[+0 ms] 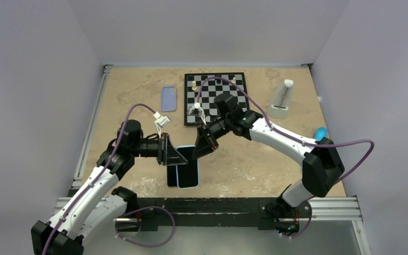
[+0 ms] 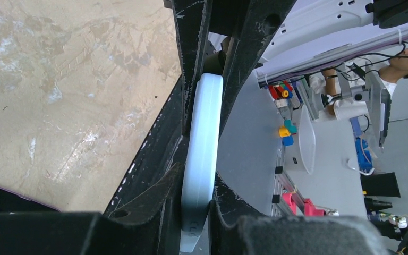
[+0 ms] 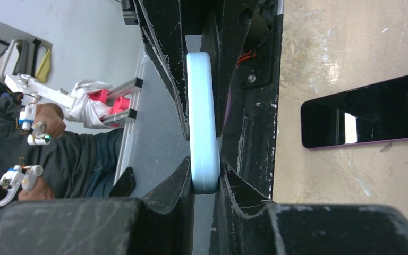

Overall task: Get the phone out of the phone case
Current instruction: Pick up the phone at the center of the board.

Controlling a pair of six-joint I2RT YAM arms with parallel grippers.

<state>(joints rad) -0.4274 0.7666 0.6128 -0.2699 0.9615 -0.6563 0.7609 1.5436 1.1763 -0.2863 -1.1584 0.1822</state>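
Observation:
A light blue phone case is held off the table between both grippers. My left gripper is shut on its one end; in the left wrist view the case stands edge-on between my jaws. My right gripper is shut on the other end; its wrist view shows the case edge-on between its jaws. A black phone with a purple rim lies flat on the table, apart from the case; it shows beside and below the case in the top view.
A chessboard with a few pieces lies behind the grippers. A lilac phone-shaped item lies to its left. A white metronome-like object stands at the back right, a blue object at the right edge.

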